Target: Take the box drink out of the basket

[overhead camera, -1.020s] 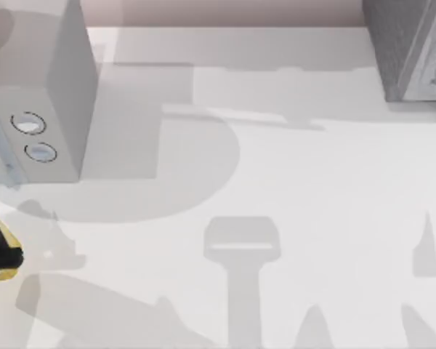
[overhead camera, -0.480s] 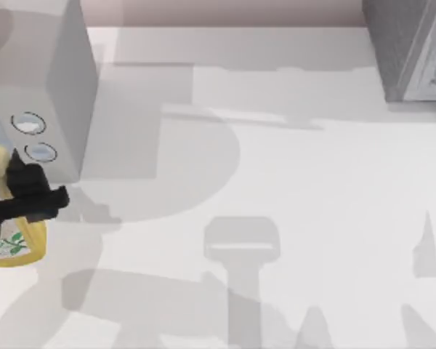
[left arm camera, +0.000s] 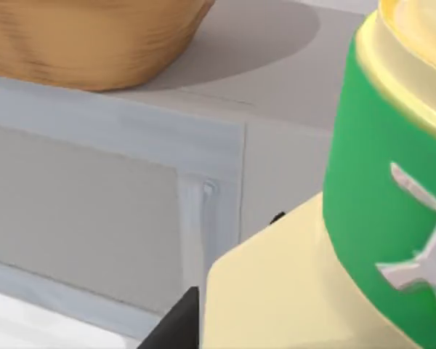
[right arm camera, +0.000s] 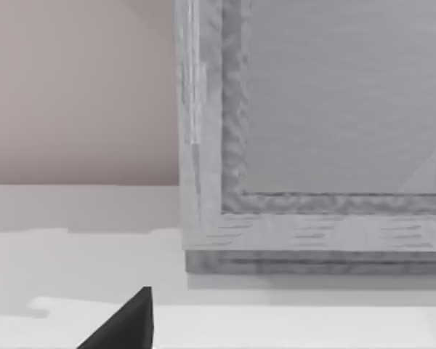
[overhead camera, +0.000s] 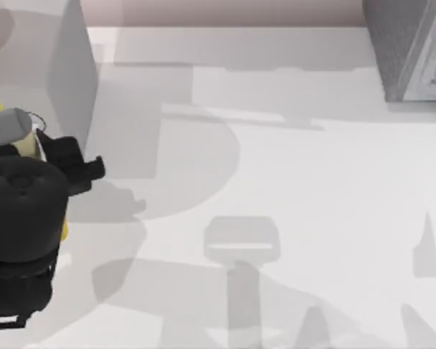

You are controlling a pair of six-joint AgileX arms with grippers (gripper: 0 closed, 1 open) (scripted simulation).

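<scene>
**Left arm lifts yellow carton beside white box**

At the top view's left edge, the AgileX left arm's black end effector [overhead camera: 65, 163] hangs above the white tabletop [overhead camera: 291, 182], its bulky body covering most of what it carries. Slivers of the yellow box drink [overhead camera: 27, 147] peek out beside and beneath the black housing, so the carton sits in the grip, pinched between the fingers, though the contact itself is hidden. The arm also masks the front of the large white box [overhead camera: 58, 65] standing just behind it at the far left.

From the left wrist, the box drink [left arm camera: 276, 291] looms pale yellow with a green band, cut off at the picture's edge. Beyond it are the white box's panelled face [left arm camera: 94, 203] and, on top of that box, the rounded underside of a brown woven basket [left arm camera: 87, 36].

A grey cabinet-like block [overhead camera: 414, 51] occupies the far right corner, well apart. The right wrist view faces this block [right arm camera: 312, 145], with one dark fingertip [right arm camera: 127, 323] of the right end effector intruding; whether those fingers are spread or pressed together cannot be told.
</scene>
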